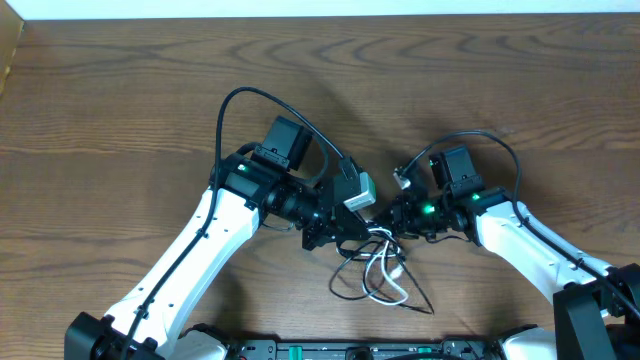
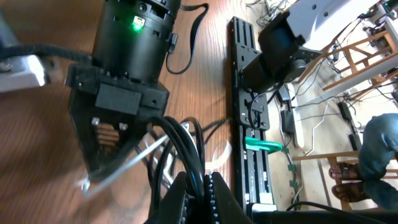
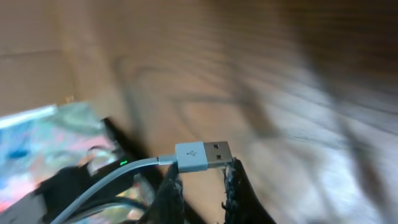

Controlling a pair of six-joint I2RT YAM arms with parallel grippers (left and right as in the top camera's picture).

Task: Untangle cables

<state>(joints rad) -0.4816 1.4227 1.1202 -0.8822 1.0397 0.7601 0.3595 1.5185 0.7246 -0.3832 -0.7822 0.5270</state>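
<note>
Overhead: the cables hang tangled from the left gripper above the table; left wrist: the left gripper clamps the black cables, apparently as an anchor; right wrist: the right gripper closes at the white cable's USB plug, probably to draw it free.

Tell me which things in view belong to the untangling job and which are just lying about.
Job in hand:
- white cable, its plug end at the right gripper's fingertips
- black cables, pinched in the left gripper

Just lying about:
- thick black arm wires
- black rail
- green object on that rail
</note>
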